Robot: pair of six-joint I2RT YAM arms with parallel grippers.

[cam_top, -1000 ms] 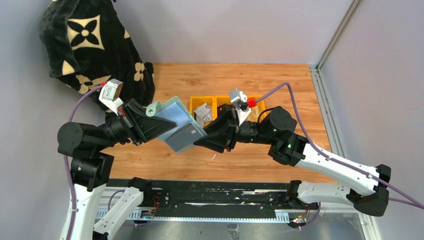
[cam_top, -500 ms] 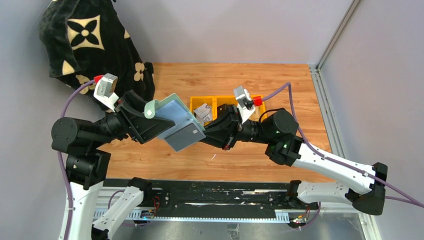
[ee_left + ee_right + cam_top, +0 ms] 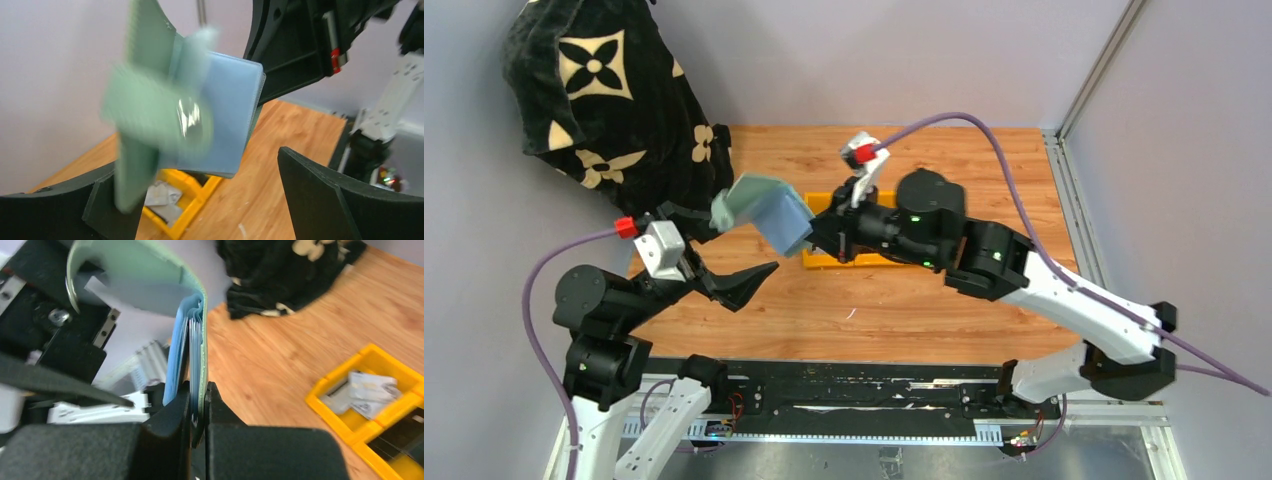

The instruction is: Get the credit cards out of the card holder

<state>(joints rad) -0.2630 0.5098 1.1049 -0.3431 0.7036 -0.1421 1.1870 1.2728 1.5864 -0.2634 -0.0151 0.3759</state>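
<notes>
The pale green card holder [image 3: 762,207] hangs in the air above the table's back left, half folded, grey-blue pockets [image 3: 231,112] facing the left wrist camera. My right gripper [image 3: 817,231] is shut on its lower edge; in the right wrist view the gripper [image 3: 198,392] pinches the green cover and blue layers edge-on. My left gripper [image 3: 749,281] stands open below and in front of the holder, touching nothing, and its fingers [image 3: 320,200] frame the holder from beneath. The credit cards are hidden; no card shows apart from the pockets.
A yellow compartment tray [image 3: 824,262] lies on the wooden table under the right arm, with grey flat pieces in it [image 3: 367,389]. A black bag with cream flower prints [image 3: 604,100] fills the back left corner. Grey walls close off the back and the right side.
My left gripper opened, let go of the holder and sank a little. The right arm swung back-left, carrying the holder, which folded over.
</notes>
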